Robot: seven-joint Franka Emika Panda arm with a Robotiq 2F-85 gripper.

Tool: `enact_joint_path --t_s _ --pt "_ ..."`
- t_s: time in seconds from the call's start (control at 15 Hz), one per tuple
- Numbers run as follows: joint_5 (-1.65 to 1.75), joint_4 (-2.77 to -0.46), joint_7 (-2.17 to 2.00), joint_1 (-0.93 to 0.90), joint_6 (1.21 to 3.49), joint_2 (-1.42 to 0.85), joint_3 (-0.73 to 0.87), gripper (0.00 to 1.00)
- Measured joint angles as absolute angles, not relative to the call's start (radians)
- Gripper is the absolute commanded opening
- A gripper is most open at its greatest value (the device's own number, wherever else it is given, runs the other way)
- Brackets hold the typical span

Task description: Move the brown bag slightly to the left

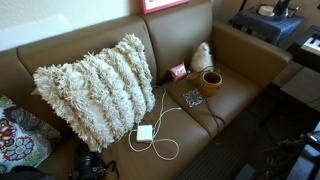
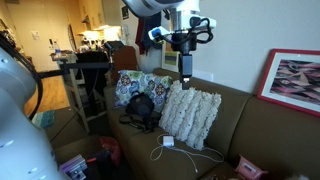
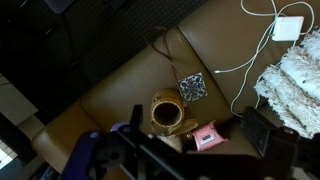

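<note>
The brown bag [image 1: 211, 82] is a small orange-brown cup with a dark round mouth. It stands on the couch seat near the right armrest. The wrist view looks down on the brown bag [image 3: 166, 113] from well above. My gripper [image 3: 195, 125] is open, its two dark fingers spread wide on either side of the bag and the pink packet [image 3: 208, 137], and nothing is between them. In an exterior view the gripper [image 2: 186, 66] hangs high over the couch back, pointing down. The bag does not show in that view.
A flat dark patterned square [image 1: 193, 98] lies just in front of the bag. A cream plush lump [image 1: 202, 57] sits behind it. A big shaggy pillow [image 1: 97, 88] leans on the backrest. A white charger [image 1: 145, 133] and its cable lie on the seat.
</note>
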State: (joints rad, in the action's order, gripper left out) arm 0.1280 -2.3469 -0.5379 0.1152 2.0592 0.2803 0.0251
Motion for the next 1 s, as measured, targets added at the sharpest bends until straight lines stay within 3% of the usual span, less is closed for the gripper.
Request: enact_joint_path --t_s 1.0 --pt "0.207 -2.294 -0.714 0.082 2.062 0.222 -0.093 1.0"
